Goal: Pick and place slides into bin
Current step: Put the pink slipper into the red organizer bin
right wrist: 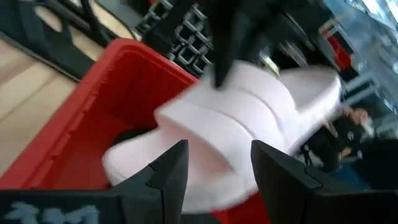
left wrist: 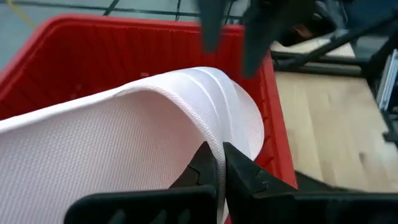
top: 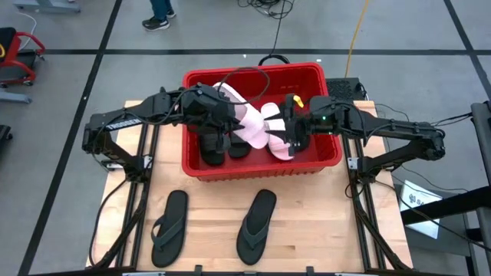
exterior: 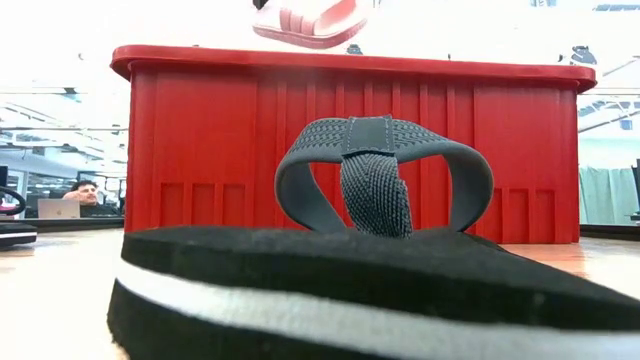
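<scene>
Two end effectors over red bin (top: 261, 165), pale slide between them
Left end effector (left wrist: 221, 171) pinches pink-white slide (top: 249, 123) strap above bin; right end effector (right wrist: 217, 168) spread, just beside slide's far end, long axis running arm to arm

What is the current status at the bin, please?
Left end effector shut on pale slide above red bin. Right end effector open beside the slide. Two black flip-flops on table. Nothing blocking.

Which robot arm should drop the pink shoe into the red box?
Left. The left gripper is already shut on the pink slide above the bin; the right gripper is open, holding nothing.
</scene>
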{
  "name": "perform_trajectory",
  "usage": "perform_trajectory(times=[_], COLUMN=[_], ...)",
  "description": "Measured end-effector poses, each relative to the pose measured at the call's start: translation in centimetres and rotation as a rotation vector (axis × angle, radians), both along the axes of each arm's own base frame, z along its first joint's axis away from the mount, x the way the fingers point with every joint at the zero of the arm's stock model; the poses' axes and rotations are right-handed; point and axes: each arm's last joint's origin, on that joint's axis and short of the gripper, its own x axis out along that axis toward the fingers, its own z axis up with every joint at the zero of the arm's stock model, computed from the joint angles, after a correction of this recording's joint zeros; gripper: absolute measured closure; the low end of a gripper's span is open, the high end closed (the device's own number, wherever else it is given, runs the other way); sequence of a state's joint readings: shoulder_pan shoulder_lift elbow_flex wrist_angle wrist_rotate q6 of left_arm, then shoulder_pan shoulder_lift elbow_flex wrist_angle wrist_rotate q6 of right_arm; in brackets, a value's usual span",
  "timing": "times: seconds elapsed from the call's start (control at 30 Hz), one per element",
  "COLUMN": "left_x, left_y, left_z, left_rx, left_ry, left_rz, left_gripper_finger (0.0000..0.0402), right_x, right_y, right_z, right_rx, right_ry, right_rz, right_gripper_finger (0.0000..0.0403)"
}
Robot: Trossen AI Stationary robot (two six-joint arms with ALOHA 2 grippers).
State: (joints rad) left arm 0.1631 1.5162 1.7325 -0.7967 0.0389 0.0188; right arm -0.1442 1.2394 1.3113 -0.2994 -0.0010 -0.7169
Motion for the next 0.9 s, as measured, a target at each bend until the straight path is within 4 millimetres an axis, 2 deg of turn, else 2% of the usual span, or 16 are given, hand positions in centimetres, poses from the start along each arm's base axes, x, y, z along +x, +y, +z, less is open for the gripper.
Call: perform_trajectory(times=[0.1,0.37,0.7,0.9], left_x=[0.1,0.2,0.2,0.2], left_y=[0.4,0.7,0.5,0.5], left_z=[0.1,0.3,0.3,0.3], left_rx=[-0.075,-0.224,-0.315,-0.337], left_ry=[-0.026,-0.062,-0.064,-0.071], left_rz=[0.028,0.056,0.058,0.073], left_gripper_finger=[0.0401,0.0401,0.0401,0.0401], right_x=[0.2,1.1,2.2,2.8], right_y=[0.6,1.1,1.0,0.7], right_z=[-0.1,-0.7,-1.1,-1.0], right_rx=[-0.061,-0.295,-0.367,-0.401], right_ry=[0.016,0.074,0.073,0.042], right_rz=[0.033,-0.033,-0.017,-0.094], right_gripper_finger=[0.0236,0.0236,0.0236,0.0236])
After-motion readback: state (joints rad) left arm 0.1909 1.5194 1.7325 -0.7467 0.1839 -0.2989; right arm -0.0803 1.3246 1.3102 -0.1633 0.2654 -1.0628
